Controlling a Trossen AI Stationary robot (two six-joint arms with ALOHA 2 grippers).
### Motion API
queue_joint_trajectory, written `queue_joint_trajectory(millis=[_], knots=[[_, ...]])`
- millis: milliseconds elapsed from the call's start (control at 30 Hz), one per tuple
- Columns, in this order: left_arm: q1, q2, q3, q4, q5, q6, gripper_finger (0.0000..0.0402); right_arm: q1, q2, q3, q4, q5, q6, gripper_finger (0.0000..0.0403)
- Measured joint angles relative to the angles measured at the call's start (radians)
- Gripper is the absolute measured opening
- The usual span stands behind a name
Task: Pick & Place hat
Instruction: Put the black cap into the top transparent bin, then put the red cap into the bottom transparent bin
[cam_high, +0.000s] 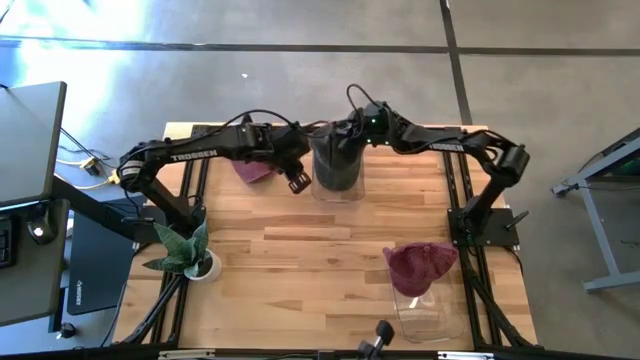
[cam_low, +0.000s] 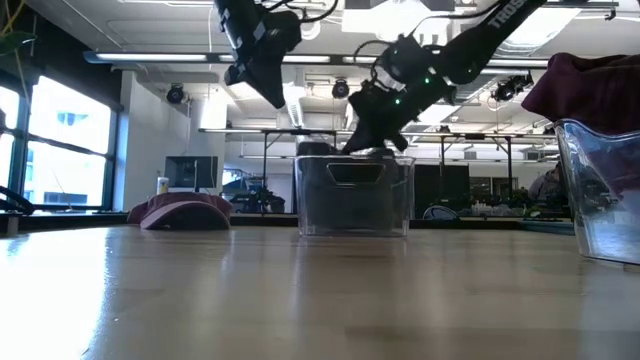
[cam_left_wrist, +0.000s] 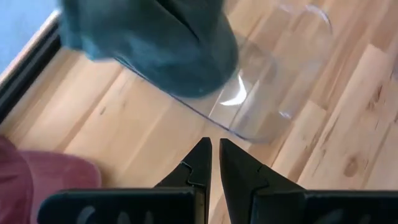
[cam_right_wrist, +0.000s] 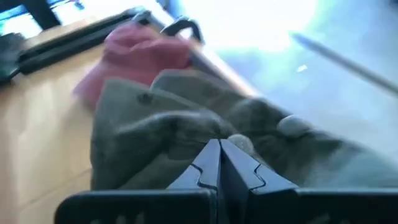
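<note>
A dark grey hat (cam_high: 337, 165) sits in a clear bin (cam_high: 355, 190) at the table's far middle. Its crown (cam_low: 316, 148) rises just over the bin's rim. My right gripper (cam_right_wrist: 219, 146) reaches down from the far right onto this hat and is shut on it. My left gripper (cam_left_wrist: 215, 149) is shut and empty, hovering high (cam_low: 268, 80) beside the bin's left side. A maroon hat (cam_high: 254, 170) lies flat on the table behind my left arm. Another maroon hat (cam_high: 420, 263) rests on top of a second clear bin (cam_high: 425, 310) at the near right. My right gripper pinches the grey hat's cloth on its top (cam_right_wrist: 199, 127), near the crown button (cam_right_wrist: 292, 126), between both fingertips. The fingers come slanting down from the table's far right. Folds of cloth run toward the tips. The hat rests in the bin.
A potted plant (cam_high: 188, 255) stands at the near left. The wooden table (cam_high: 300, 270) shows bare boards between the plant and the near-right bin. Dark frame rails (cam_high: 185, 180) run along both sides of the table.
</note>
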Motion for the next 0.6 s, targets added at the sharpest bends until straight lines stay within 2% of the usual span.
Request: queue_joint_trajectory(millis=[100, 167, 233, 400, 500, 600], knots=[[-0.009, 0.001, -0.001, 0.013, 0.006, 0.001, 0.0025, -0.001, -0.046, 0.0, 0.008, 0.088, 0.001, 0.0002], [-0.007, 0.001, -0.001, 0.03, 0.047, 0.014, 0.0025, -0.001, -0.076, 0.0, -0.004, 0.104, 0.008, 0.0001], [-0.005, 0.02, -0.001, 0.062, 0.084, 0.028, 0.0025, -0.001, -0.108, 0.0, -0.012, 0.077, 0.008, 0.0001], [0.027, 0.024, 0.0, 0.044, 0.081, 0.02, 0.0025, 0.025, -0.175, 0.0, -0.101, -0.096, 0.018, 0.0004], [0.085, 0.012, -0.003, -0.036, 0.081, 0.009, 0.0025, 0.063, -0.218, 0.0, -0.206, -0.121, 0.018, 0.0001], [0.172, -0.022, 0.001, -0.121, 0.094, 0.039, 0.0025, 0.119, -0.263, 0.0, -0.293, -0.101, 0.017, 0.0003]])
